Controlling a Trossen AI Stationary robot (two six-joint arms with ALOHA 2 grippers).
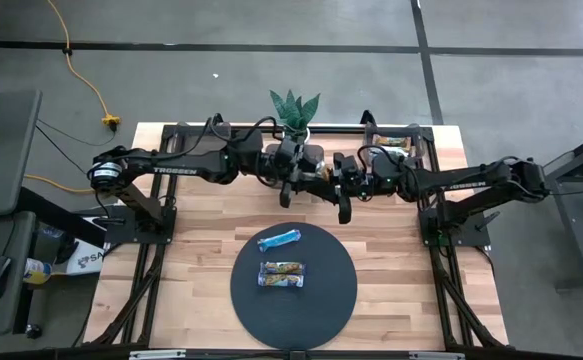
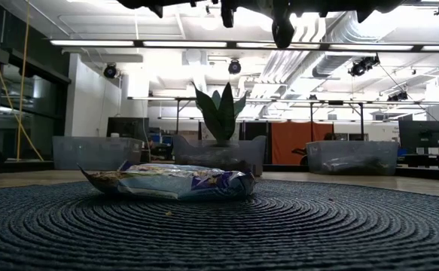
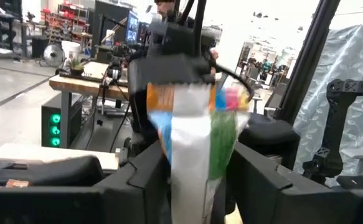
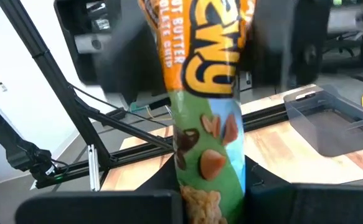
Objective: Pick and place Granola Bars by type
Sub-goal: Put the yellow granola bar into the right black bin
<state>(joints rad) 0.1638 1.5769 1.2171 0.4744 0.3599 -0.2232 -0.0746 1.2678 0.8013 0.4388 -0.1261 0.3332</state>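
A granola bar (image 4: pixel 209 93) in an orange and green wrapper hangs in the air above the table's far middle, between my two grippers. My right gripper (image 4: pixel 209 190) is shut on it. My left gripper (image 3: pixel 197 171) faces it from the table's left and is open. Its fingers stand on either side of the bar's other end (image 3: pixel 193 186); whether they touch it I cannot tell. A blue bar (image 1: pixel 279 239) and two brown-patterned bars (image 1: pixel 282 273) lie flat on the round dark mat (image 1: pixel 326 300). My right gripper pinches the bar's green end (image 4: pixel 200 199) between its two fingers. The fingers come level from the table's right and lie along the bar. The bar sticks out ahead of them toward my left gripper, lifted clear of the table.
A potted plant (image 1: pixel 294 108) stands at the table's far edge, behind the grippers. Clear grey bins stand along the far side: one (image 1: pixel 396 142) at the far right holds bars, and one (image 4: pixel 330 124) shows in the right wrist view. The arms' frames line both side edges.
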